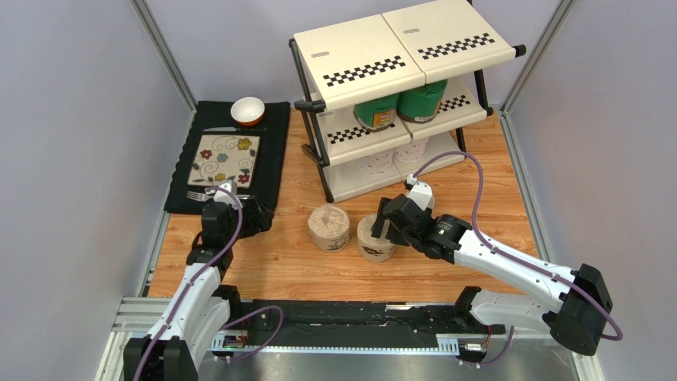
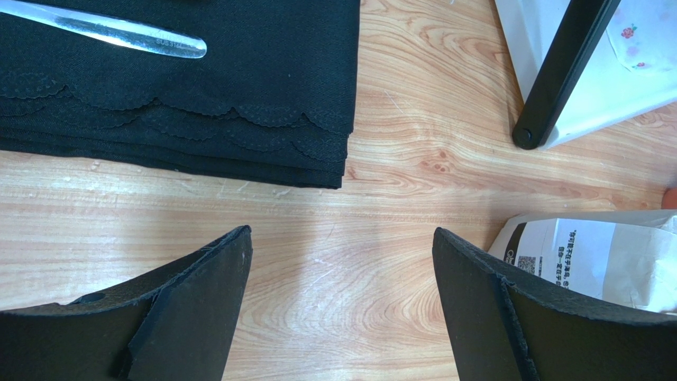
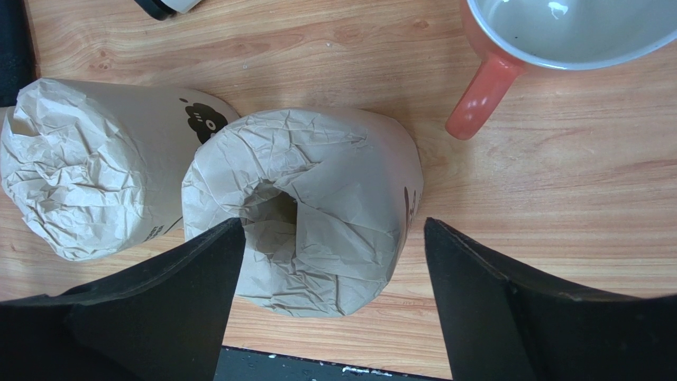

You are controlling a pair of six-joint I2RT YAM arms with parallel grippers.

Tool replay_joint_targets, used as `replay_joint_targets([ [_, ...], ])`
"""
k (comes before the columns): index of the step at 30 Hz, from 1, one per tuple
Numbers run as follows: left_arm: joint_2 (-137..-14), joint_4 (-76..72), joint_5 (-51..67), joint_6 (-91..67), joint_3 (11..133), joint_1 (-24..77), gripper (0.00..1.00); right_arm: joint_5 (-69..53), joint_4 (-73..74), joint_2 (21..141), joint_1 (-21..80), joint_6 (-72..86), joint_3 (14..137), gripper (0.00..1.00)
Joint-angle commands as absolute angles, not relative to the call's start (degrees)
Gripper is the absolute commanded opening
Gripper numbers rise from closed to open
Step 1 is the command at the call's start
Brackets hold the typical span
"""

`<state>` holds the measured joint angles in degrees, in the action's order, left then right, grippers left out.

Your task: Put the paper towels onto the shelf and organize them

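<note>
Two brown kraft paper towels stand on the wooden table, one on the left (image 1: 328, 227) and one on the right (image 1: 373, 240). My right gripper (image 1: 386, 224) is open just above the right roll (image 3: 318, 198), one finger over its crumpled top and the other beside it; the left roll (image 3: 87, 167) is beside it. The shelf (image 1: 397, 55) holds two green rolls (image 1: 377, 111) on its middle tier and two white rolls (image 1: 377, 163) on its bottom tier. My left gripper (image 1: 229, 208) is open and empty over bare wood (image 2: 342, 234), with a brown roll's label (image 2: 588, 254) at its right.
A black placemat (image 1: 270, 151) with a floral plate (image 1: 225, 159), a fork (image 2: 103, 30) and an orange bowl (image 1: 248, 111) lies at the left. An orange mug (image 3: 548, 32) stands close beyond the right roll. A shelf leg (image 2: 556, 79) stands near the left gripper.
</note>
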<state>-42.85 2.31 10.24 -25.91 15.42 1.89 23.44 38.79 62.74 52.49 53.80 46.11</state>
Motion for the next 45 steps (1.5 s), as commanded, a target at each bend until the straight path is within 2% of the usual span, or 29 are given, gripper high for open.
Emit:
replay_joint_targets([
  [1, -42.5, 0.6, 11.2, -26.9, 15.1, 1.7, 0.92, 24.3, 37.2, 62.7, 52.7, 54.8, 45.7, 0.9],
  [9, -42.5, 0.6, 11.2, -27.0, 15.1, 1.7, 0.92, 25.1, 38.1, 62.4, 52.8, 55.9, 44.2, 0.9],
  [10, -42.5, 0.6, 11.2, -27.0, 15.1, 1.7, 0.92, 25.3, 38.4, 62.5, 52.7, 56.2, 44.2, 0.94],
  [13, -42.7, 0.5, 11.3, -27.0, 15.1, 1.7, 0.92, 25.6, 38.5, 62.8, 52.7, 56.5, 43.9, 0.98],
  [18, -42.7, 0.6, 11.3, -27.1, 15.1, 1.7, 0.92, 26.2, 38.3, 63.0, 52.8, 56.8, 43.8, 0.96],
  [21, -42.8, 0.6, 11.2, -27.1, 15.1, 1.7, 0.92, 26.6, 38.0, 63.4, 52.7, 56.8, 43.8, 0.9],
  [25, -42.8, 0.7, 11.3, -27.1, 15.1, 1.7, 0.92, 26.3, 36.7, 63.8, 52.7, 56.5, 43.6, 0.77],
  [38, -42.9, 0.6, 11.4, -27.1, 15.1, 1.7, 0.92, 25.2, 33.7, 65.8, 52.6, 56.7, 41.7, 0.65],
  [42, -42.7, 0.7, 11.4, -27.1, 15.1, 1.7, 0.92, 25.2, 33.5, 64.5, 52.6, 56.9, 41.4, 0.46],
  [45, -42.7, 0.7, 11.4, -27.2, 15.1, 1.7, 0.92, 25.7, 33.7, 61.2, 52.6, 55.9, 41.0, 0.39],
])
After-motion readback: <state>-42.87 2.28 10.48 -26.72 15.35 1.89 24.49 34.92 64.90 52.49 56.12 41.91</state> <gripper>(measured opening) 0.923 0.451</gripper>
